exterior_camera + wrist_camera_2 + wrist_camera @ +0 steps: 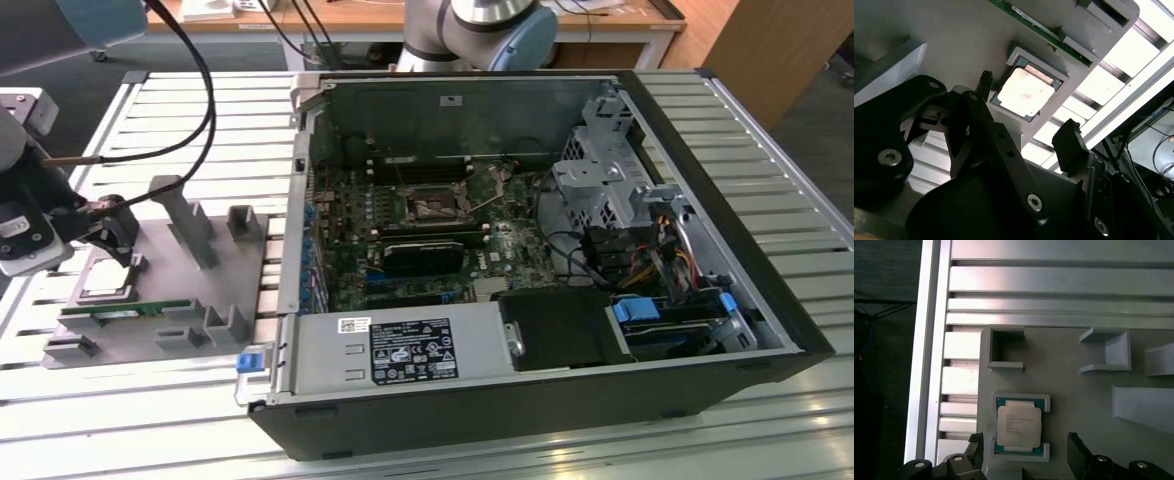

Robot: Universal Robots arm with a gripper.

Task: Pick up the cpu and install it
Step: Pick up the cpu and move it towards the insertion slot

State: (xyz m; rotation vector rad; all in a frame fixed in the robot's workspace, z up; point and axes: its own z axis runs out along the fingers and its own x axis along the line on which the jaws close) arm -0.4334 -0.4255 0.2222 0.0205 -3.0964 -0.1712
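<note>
The cpu (110, 282) is a small square chip with a silver top, lying flat in a shallow square nest of the grey fixture plate (180, 245) at the exterior view's left. My gripper (114, 238) hangs just above it. In both wrist views the cpu (1025, 91) (1019, 426) lies between the two black fingers (975, 444), which stand apart on either side of it. The gripper (1027, 105) (1025, 441) is open and holds nothing. The open computer case (721, 250) lies on its side, with the motherboard's cpu socket (434, 207) near its middle.
A long green memory stick (127, 310) lies in the fixture just beside the cpu's nest. Grey upright posts (187, 225) rise from the fixture plate. Black cables (200, 100) hang over the slatted metal table (174, 110). A second arm's base (474, 30) stands behind the case.
</note>
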